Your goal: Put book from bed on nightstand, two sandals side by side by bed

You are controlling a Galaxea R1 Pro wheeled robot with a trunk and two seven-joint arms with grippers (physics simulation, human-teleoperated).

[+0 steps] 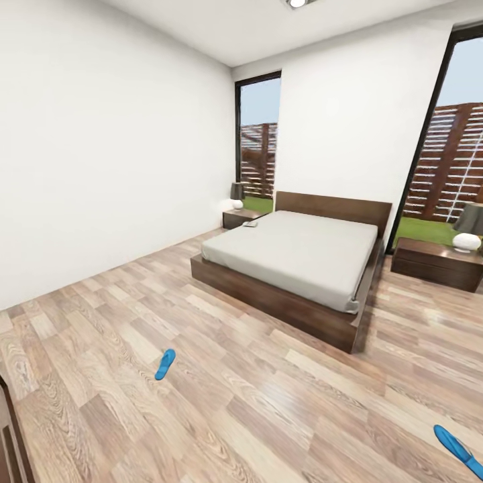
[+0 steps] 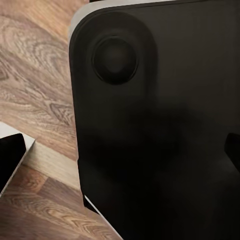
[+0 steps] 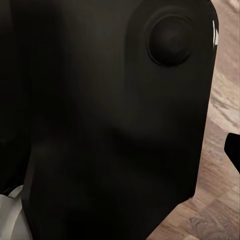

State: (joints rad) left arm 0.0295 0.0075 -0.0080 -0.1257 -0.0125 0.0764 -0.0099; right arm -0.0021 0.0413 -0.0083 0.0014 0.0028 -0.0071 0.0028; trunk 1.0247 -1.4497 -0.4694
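Fingers' state can't tell, wrist cams vs dark robot body, book (image 1: 250,224) on bed (image 1: 295,251), sandals (image 1: 164,363) apart.

Your head camera is looking from standing height across the bedroom, facing the far corner and tilted slightly down, with the bed (image 1: 295,261) well off in mid-room. Your left wrist camera is pressing close against a dark robot panel (image 2: 160,130), facing down at the plank floor (image 2: 35,75). Your right wrist camera is sitting equally close to another dark panel (image 3: 110,125). All three are sharing the wood floor.
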